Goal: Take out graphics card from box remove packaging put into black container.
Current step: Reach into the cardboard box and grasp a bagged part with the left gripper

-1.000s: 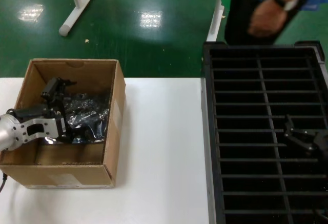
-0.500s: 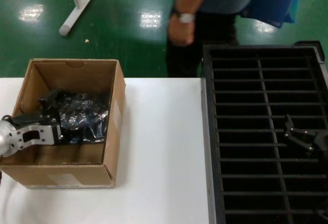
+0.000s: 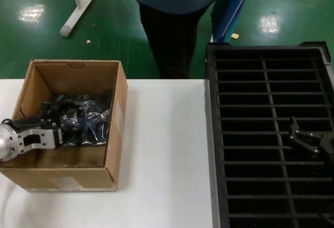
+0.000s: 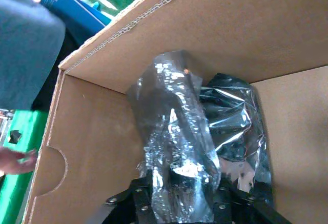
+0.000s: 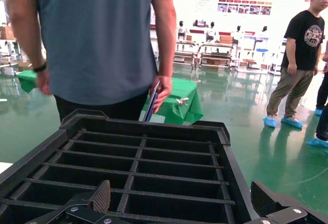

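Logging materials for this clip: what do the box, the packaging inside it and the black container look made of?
Box: brown corrugated cardboard, matte, raw cut edges. Packaging: thin crinkly plastic film, silvery and translucent, with sharp glints. Black container: apparently moulded plastic, dull sheen, thin ribs.

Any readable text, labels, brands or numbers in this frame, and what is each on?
None can be read.
Pale label on the box: no print can be made out.
Wall banner: too small to read.
Print on the bystander's black T-shirt: blurred.
Packaging and black container: no markings show.
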`<action>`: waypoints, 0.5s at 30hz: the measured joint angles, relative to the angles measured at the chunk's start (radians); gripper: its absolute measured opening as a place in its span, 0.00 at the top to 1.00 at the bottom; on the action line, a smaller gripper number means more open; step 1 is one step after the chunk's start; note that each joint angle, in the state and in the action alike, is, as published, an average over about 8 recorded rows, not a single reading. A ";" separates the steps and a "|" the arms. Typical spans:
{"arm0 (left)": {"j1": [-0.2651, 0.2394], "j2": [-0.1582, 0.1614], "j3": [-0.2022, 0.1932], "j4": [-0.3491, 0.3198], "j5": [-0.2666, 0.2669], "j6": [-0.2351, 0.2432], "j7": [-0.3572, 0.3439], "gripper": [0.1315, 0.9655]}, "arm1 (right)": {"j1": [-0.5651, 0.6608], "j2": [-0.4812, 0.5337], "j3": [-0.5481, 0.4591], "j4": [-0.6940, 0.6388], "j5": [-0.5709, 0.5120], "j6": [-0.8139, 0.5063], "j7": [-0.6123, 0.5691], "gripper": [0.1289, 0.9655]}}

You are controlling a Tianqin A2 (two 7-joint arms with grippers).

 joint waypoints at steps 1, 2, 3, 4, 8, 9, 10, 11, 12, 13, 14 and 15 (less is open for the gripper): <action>-0.002 0.002 0.001 0.003 0.001 -0.001 0.002 0.56 | 0.000 0.000 0.000 0.000 0.000 0.000 0.000 0.00; -0.003 0.003 0.002 0.006 0.002 -0.003 0.003 0.59 | 0.000 0.000 0.000 0.000 0.000 0.000 0.000 0.00; -0.005 0.005 0.003 0.008 0.003 -0.004 0.004 0.62 | 0.000 0.000 0.000 0.000 0.000 0.000 0.000 0.00; -0.006 0.007 0.005 0.010 0.005 -0.006 0.004 0.65 | 0.000 0.000 0.000 0.000 0.000 0.000 0.000 0.00; -0.004 0.011 0.015 0.009 0.015 -0.014 -0.005 0.77 | 0.000 0.000 0.000 0.000 0.000 0.000 0.000 0.00; -0.003 0.012 0.017 0.007 0.018 -0.016 -0.009 0.77 | 0.000 0.000 0.000 0.000 0.000 0.000 0.000 0.00; -0.001 0.012 0.020 0.004 0.020 -0.018 -0.014 0.79 | 0.000 0.000 0.000 0.000 0.000 0.000 0.000 0.00; 0.002 0.012 0.023 0.002 0.023 -0.020 -0.019 0.81 | 0.000 0.000 0.000 0.000 0.000 0.000 0.000 0.00; 0.004 0.012 0.026 -0.001 0.026 -0.022 -0.024 0.83 | 0.000 0.000 0.000 0.000 0.000 0.000 0.000 0.00; 0.006 0.012 0.029 -0.004 0.029 -0.024 -0.029 0.84 | 0.000 0.000 0.000 0.000 0.000 0.000 0.000 0.00; 0.009 0.012 0.031 -0.007 0.031 -0.026 -0.034 0.86 | 0.000 0.000 0.000 0.000 0.000 0.000 0.000 0.00; 0.011 0.011 0.034 -0.011 0.034 -0.028 -0.039 0.88 | 0.000 0.000 0.000 0.000 0.000 0.000 0.000 0.00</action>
